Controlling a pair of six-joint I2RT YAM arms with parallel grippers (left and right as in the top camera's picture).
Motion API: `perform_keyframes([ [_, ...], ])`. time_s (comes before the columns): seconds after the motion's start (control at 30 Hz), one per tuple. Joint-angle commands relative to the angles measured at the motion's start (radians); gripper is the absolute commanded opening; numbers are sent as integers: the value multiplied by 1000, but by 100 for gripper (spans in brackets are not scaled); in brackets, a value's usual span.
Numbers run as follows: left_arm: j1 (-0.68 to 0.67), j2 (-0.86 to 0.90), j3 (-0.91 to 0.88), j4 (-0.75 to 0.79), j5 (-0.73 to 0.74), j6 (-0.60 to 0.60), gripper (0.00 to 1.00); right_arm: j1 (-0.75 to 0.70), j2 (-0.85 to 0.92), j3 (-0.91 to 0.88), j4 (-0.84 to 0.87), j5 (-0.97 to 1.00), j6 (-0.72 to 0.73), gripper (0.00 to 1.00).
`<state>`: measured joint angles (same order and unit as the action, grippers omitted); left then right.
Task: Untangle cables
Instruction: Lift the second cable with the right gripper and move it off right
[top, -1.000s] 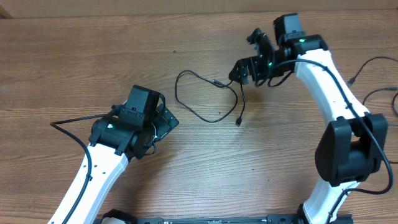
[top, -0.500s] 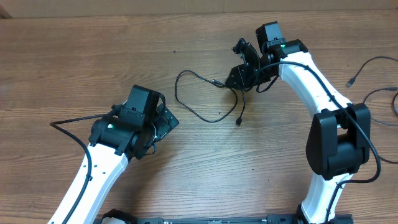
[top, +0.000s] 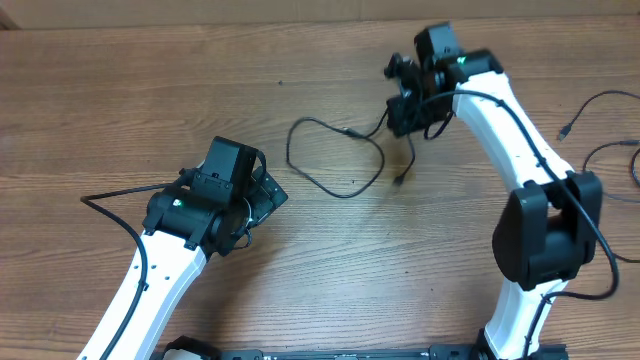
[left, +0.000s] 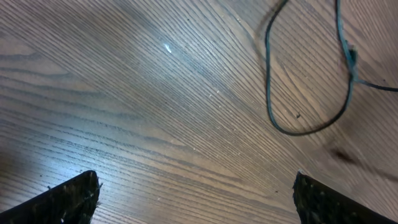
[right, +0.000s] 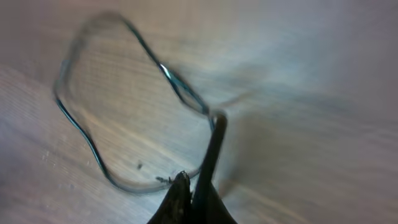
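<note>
Right gripper (top: 405, 103) is pressed together on a strand of the cables (top: 340, 193). In the wrist view the tips (right: 189, 200) are closed, with a blurred cord running up out of them, so I read it as pinching the cord.

The rest of the cord lies as one open loop on the bench (top: 120, 90), out to the side of the right gripper. A small inline connector (top: 350, 131) sits on the loop's near run, and a free end with a plug (top: 399, 181) trails just beside the gripper.

Left gripper (left: 196, 202) is spread and empty. The loop (left: 298, 132) is ahead of it, well apart from its tips.

Step in hand, my guess: picking up the whole cord to carry it to the other cables at the right.

Next move is probably the right gripper carrying the cord off to the right alone, while the left gripper stays still.
</note>
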<state>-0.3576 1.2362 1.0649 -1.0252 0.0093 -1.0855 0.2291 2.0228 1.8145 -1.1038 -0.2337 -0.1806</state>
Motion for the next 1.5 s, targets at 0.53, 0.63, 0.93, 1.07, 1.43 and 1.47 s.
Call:
perform_keyframes([
  [0.53, 4, -14, 0, 1, -20, 9, 100, -200, -200, 629, 246, 675, 1, 4],
  [0.63, 4, -14, 0, 1, -20, 9, 100, -284, -199, 628, 283, 675, 22, 4],
  [0.93, 4, -14, 0, 1, -20, 9, 99, -624, -140, 627, 325, 511, 177, 4],
  [1.07, 4, -14, 0, 1, -20, 8, 100, -732, -71, 627, 337, 380, 201, 4],
  [1.43, 4, -14, 0, 1, -20, 8, 99, -819, 154, 626, 392, 249, 234, 4],
  [1.47, 4, -14, 0, 1, -20, 8, 100, -819, 176, 626, 392, 249, 235, 4],
])
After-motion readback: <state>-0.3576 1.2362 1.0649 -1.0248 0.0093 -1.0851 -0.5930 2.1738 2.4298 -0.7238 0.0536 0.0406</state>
